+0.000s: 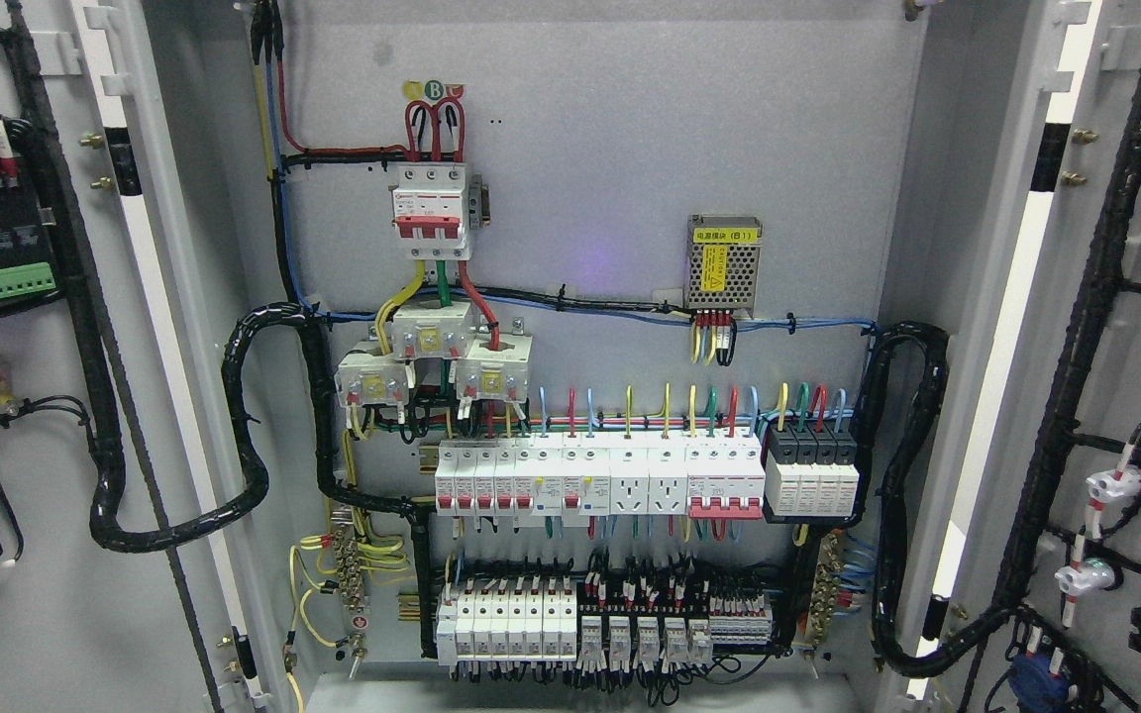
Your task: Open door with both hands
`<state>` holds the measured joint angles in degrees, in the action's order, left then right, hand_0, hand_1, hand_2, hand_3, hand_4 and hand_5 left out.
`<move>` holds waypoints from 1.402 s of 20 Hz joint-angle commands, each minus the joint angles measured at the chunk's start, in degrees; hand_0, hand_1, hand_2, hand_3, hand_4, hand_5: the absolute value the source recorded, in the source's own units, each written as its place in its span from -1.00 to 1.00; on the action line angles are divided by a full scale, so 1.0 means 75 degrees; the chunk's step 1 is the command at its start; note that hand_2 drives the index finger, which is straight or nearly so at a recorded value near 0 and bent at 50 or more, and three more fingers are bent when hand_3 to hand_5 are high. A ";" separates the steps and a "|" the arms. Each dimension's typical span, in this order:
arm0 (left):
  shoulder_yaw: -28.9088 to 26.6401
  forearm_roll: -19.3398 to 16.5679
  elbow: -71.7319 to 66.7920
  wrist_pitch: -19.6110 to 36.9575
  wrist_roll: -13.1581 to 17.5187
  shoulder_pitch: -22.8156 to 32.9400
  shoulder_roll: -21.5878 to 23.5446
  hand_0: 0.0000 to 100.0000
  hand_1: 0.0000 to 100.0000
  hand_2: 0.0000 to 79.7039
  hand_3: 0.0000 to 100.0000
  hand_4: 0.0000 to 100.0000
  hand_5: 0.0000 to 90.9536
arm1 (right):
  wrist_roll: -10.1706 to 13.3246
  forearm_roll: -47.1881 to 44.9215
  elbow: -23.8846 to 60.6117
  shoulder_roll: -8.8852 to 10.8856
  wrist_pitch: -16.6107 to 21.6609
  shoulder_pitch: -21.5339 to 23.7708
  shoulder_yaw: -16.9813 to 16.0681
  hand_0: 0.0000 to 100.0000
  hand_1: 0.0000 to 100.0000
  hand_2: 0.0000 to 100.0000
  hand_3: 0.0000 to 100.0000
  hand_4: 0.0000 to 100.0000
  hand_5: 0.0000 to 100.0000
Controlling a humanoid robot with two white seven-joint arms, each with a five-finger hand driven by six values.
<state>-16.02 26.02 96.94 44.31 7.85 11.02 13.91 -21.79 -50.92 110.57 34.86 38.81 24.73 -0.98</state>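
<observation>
The two grey sheet-metal cabinet doors stood swung wide open, the left door (55,634) filling the picture's left edge and the right door (1140,99) its right edge. Each showed its inner face, hung with black wire looms and small components. Between them the cabinet's wired interior lay exposed.

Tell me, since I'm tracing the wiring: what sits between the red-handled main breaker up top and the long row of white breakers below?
In the head view, three white blocks threaded by yellow, green and red wires sit between the main breaker and the breaker row.
</observation>
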 commanded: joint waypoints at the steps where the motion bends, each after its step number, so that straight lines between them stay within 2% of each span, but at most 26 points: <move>1: 0.2531 -0.1075 0.1313 0.1816 -0.0039 0.0826 -0.0833 -0.76 -0.22 -1.00 -1.00 -1.00 -1.00 | 0.0057 0.0612 -0.1183 -0.0932 -0.0415 -0.0345 0.2437 -0.76 -0.22 -1.00 -1.00 -1.00 -1.00; 4: 0.3527 -0.1908 0.1301 0.1219 -0.0063 0.1633 -0.0952 -0.76 -0.22 -1.00 -1.00 -1.00 -1.00 | 0.0116 0.1140 -0.1325 -0.1226 -0.0640 -0.0088 0.2836 -0.76 -0.22 -1.00 -1.00 -1.00 -1.00; 6: 0.3880 -0.2447 0.1290 0.0587 -0.0272 0.2359 -0.0964 -0.76 -0.22 -1.00 -1.00 -1.00 -1.00 | 0.0116 0.1397 -0.1325 -0.1425 -0.0640 0.0542 0.2872 -0.76 -0.22 -1.00 -1.00 -1.00 -1.00; 8: 0.4184 -0.2753 0.1255 -0.0208 -0.0426 0.2911 -0.0929 -0.76 -0.22 -1.00 -1.00 -1.00 -1.00 | 0.0116 0.1748 -0.1325 -0.1566 -0.0628 0.1256 0.2872 -0.76 -0.22 -1.00 -1.00 -1.00 -1.00; 11: 0.4339 -0.2813 0.1080 -0.1696 -0.0461 0.3649 -0.0835 -0.76 -0.22 -1.00 -1.00 -1.00 -1.00 | 0.0128 0.1938 -0.1349 -0.1602 -0.0558 0.2324 0.2884 -0.76 -0.22 -1.00 -1.00 -1.00 -1.00; 14: 0.4327 -0.2813 0.0507 -0.3151 -0.0438 0.4224 -0.0789 -0.76 -0.22 -1.00 -1.00 -1.00 -1.00 | 0.0128 0.1950 -0.1932 -0.1613 -0.0406 0.3145 0.2872 -0.76 -0.22 -1.00 -1.00 -1.00 -1.00; 18: 0.3954 -0.2778 -0.0151 -0.4020 -0.0391 0.4927 -0.0777 -0.76 -0.22 -1.00 -1.00 -1.00 -1.00 | 0.0105 0.1950 -0.3536 -0.1835 0.0027 0.3896 0.3094 -0.76 -0.22 -1.00 -1.00 -1.00 -1.00; 20: 0.3567 -0.2778 -0.0443 -0.4430 -0.0298 0.5431 -0.0777 -0.76 -0.22 -1.00 -1.00 -1.00 -1.00 | 0.0093 0.1950 -0.4426 -0.1894 0.0180 0.4108 0.3398 -0.76 -0.22 -1.00 -1.00 -1.00 -1.00; 22: 0.3297 -0.2766 -0.0911 -0.4863 -0.0111 0.5702 -0.0684 -0.76 -0.22 -1.00 -1.00 -1.00 -1.00 | 0.0116 0.2008 -0.5468 -0.1988 0.0169 0.4074 0.3808 -0.76 -0.22 -1.00 -1.00 -1.00 -1.00; 24: 0.2969 -0.2743 -0.1613 -0.5216 0.0030 0.5785 -0.0636 -0.76 -0.22 -1.00 -1.00 -1.00 -1.00 | 0.0128 0.2160 -0.6873 -0.2454 0.0099 0.3701 0.4009 -0.76 -0.22 -1.00 -1.00 -1.00 -1.00; 27: 0.2559 -0.2731 -0.3509 -0.5603 0.0043 0.5738 -0.0636 -0.76 -0.22 -1.00 -1.00 -1.00 -1.00 | 0.0128 0.2359 -1.0348 -0.3788 0.0087 0.2063 0.3904 -0.76 -0.22 -1.00 -1.00 -1.00 -1.00; 28: 0.2476 -0.2754 -0.4049 -0.5592 0.0043 0.5692 -0.0636 -0.76 -0.22 -1.00 -1.00 -1.00 -1.00 | 0.0128 0.2360 -1.1312 -0.4129 0.0087 0.1571 0.3880 -0.76 -0.22 -1.00 -1.00 -1.00 -1.00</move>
<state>7.36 5.57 90.30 4.19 7.83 51.27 8.84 -20.87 -34.87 73.46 18.85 39.64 47.16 22.98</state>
